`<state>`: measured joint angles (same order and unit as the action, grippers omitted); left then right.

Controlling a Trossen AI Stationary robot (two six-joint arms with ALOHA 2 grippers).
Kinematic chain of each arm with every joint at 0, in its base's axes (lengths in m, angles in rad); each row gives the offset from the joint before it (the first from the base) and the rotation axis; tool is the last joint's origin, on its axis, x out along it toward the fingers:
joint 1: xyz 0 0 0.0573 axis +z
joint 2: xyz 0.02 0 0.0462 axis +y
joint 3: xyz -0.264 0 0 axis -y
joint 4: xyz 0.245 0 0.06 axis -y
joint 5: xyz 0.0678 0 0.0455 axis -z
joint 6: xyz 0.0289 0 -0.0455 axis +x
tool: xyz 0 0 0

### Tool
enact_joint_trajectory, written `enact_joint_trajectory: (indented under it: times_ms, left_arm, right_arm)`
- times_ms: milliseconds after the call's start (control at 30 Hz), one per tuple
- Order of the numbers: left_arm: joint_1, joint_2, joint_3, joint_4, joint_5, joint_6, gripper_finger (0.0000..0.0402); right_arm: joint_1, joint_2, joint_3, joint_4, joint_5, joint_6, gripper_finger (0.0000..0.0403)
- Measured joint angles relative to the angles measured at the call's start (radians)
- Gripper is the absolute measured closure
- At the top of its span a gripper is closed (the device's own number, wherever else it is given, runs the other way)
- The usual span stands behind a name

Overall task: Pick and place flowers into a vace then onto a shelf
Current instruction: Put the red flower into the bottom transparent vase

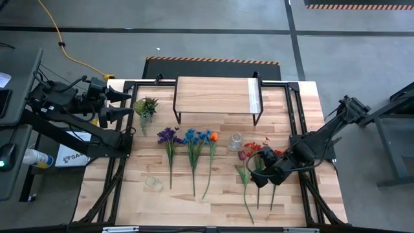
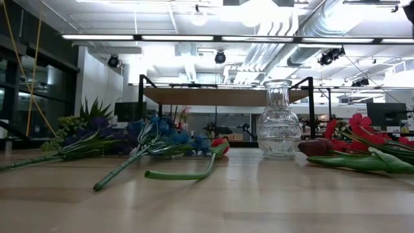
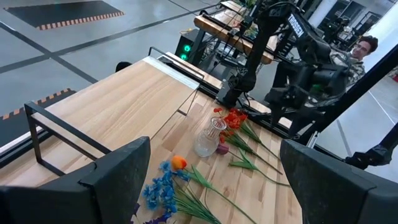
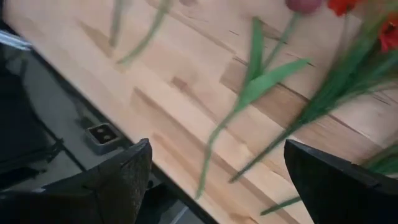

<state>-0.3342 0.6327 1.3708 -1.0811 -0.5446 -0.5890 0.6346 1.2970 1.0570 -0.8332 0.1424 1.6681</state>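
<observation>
High view shows my right gripper (image 1: 264,176) low over the red flowers (image 1: 257,150), at about four o'clock on the table (image 1: 213,200). Its two fingers are wide apart and hold nothing. My left gripper (image 1: 123,103) waits at about ten o'clock, by the small spiky plant (image 1: 145,106), fingers apart too, nothing in them.

The purple (image 1: 169,136), blue (image 1: 192,136) and orange (image 1: 213,136) flowers lie flat near the middle. The glass vase (image 1: 236,141) stands upright just beside the red ones. The shelf (image 1: 217,96) sits at twelve o'clock with nothing on it.

I think my job now is picking one red flower. I should go straight down on one green stem (image 4: 214,140), not on the bloom, and take only one. I should close softly, lift slowly, and keep clear of the vase so it does not tip.
</observation>
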Motion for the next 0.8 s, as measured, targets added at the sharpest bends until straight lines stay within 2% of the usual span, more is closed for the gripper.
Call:
enact_joint_trajectory:
  times_ms: [167, 800]
  left_arm:
    - [0.000, 0.002, 0.000, 0.000, 0.001, -0.001, 0.0012]
    - [0.000, 0.013, 0.000, -0.001, -0.016, -0.022, 0.0012]
  right_arm:
    - [-0.024, 0.042, -0.028, 0.016, -0.042, 0.018, 0.0052]
    - [-0.053, 0.314, -0.028, 0.207, -0.087, -0.008, 0.0052]
